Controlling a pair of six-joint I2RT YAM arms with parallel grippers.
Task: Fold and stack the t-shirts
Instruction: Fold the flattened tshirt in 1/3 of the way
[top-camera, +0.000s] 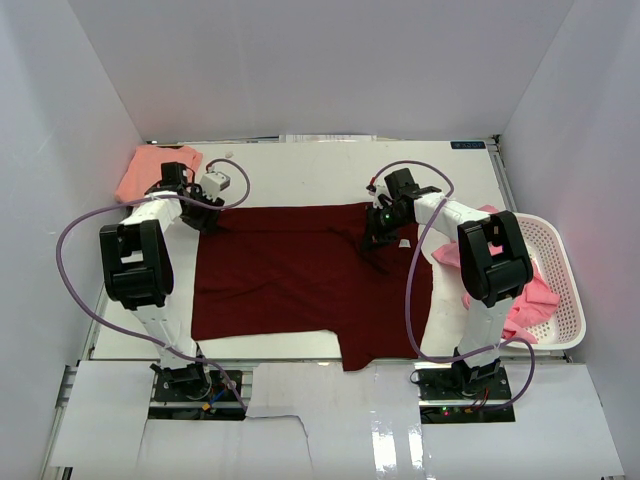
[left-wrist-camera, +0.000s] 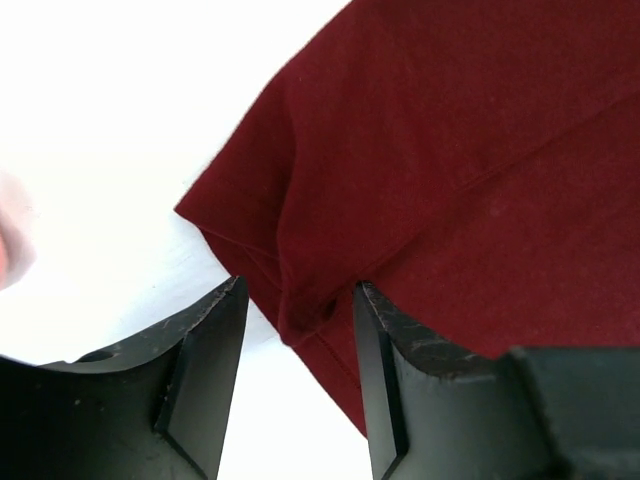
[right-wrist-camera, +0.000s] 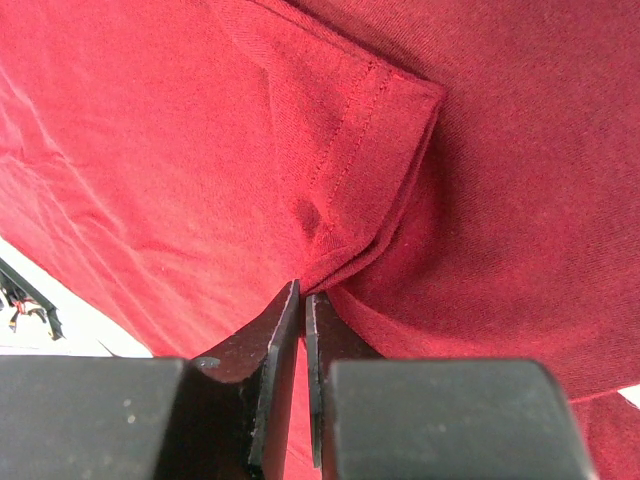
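R tool (right-wrist-camera: 303, 292) pinches maroon t-shirt (top-camera: 290, 270) hem; L tool (left-wrist-camera: 300, 290) straddles far-left corner, jaws apart, prob. for a paired fold lift.

Spread shirt (top-camera: 290, 275) lies in the middle of the table (top-camera: 300, 170). Folded shirt (top-camera: 145, 172) at far-left corner. Basket (top-camera: 566, 272) at right edge, right of spread shirt, more shirts (top-camera: 530, 296) inside.

The maroon t-shirt (top-camera: 290, 280) is matt knitted cloth with a stitched hem; the table (top-camera: 300, 170) is smooth white; the basket (top-camera: 562, 275) at 3 o'clock is white plastic mesh; the jaws are matt black, the left pair scuffed
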